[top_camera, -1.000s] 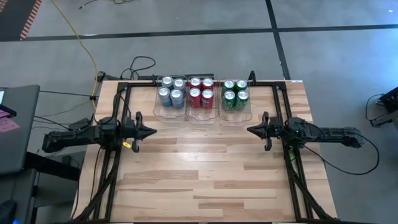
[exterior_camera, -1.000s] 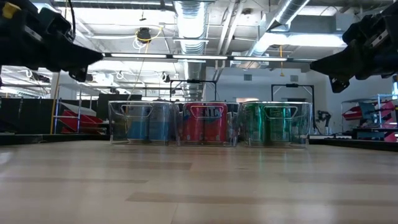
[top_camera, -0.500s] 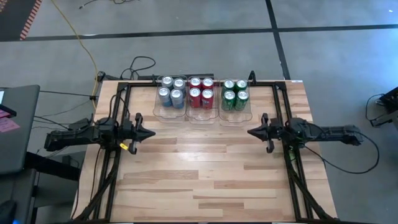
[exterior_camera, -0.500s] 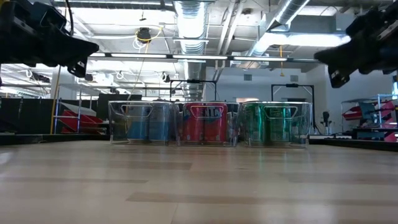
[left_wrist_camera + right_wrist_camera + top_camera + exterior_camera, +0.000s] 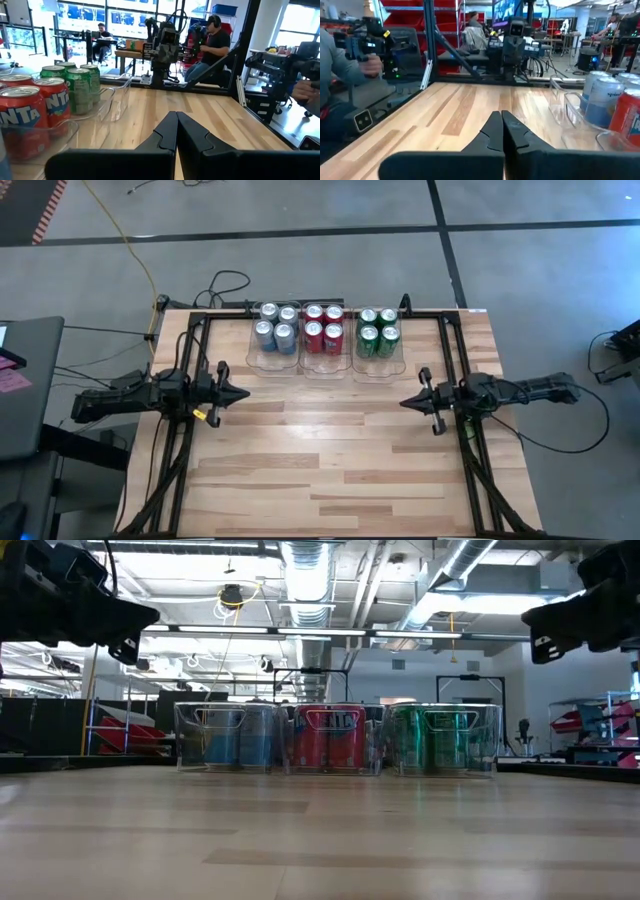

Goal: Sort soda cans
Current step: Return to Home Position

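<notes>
Cans point(image 5: 314, 331): 4 silver-blue, 4 red, 4 green | bins point(image 5: 325, 367): 3 | left tool point(image 5: 245, 393) closed | right tool point(image 5: 403, 401) closed

Wooden table point(image 5: 330, 460) bears three clear bins point(image 5: 326, 363) side by side near one edge

Left claw point(image 5: 243, 392) closed, right claw point(image 5: 404, 401) closed, both arms raised, tips facing inward

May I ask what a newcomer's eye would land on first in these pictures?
Three clear bins stand side by side at the far edge of the table, holding four silver-blue cans, four red cans and four green cans. The left claw and right claw hover shut at opposite sides.
</notes>
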Robot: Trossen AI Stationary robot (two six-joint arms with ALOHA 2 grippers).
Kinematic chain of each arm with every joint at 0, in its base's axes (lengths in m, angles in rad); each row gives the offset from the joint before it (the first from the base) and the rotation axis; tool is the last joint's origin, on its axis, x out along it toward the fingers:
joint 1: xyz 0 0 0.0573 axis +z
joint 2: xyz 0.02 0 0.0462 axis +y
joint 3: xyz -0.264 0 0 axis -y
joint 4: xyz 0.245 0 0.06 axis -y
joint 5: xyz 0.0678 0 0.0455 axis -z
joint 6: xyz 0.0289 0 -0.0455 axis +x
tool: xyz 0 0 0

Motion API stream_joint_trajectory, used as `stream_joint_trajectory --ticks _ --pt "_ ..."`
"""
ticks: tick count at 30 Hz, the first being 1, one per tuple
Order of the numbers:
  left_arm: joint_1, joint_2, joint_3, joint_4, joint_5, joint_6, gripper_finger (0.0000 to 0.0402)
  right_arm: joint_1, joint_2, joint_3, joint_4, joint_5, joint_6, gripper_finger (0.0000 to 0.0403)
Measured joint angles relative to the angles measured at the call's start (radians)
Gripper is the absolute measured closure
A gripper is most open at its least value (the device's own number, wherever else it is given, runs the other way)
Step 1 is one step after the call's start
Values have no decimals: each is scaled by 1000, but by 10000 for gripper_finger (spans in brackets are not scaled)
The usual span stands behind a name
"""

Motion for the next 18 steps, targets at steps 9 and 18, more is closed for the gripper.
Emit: stream_joint_trajectory --ticks 9,18 --pt "0 0 0 38 -3 -6 401 -100 0 0 34 -6 12 397" --pt "0 0 0 25 -54 -10 401 -126 0 0 16 -64 -44 397"
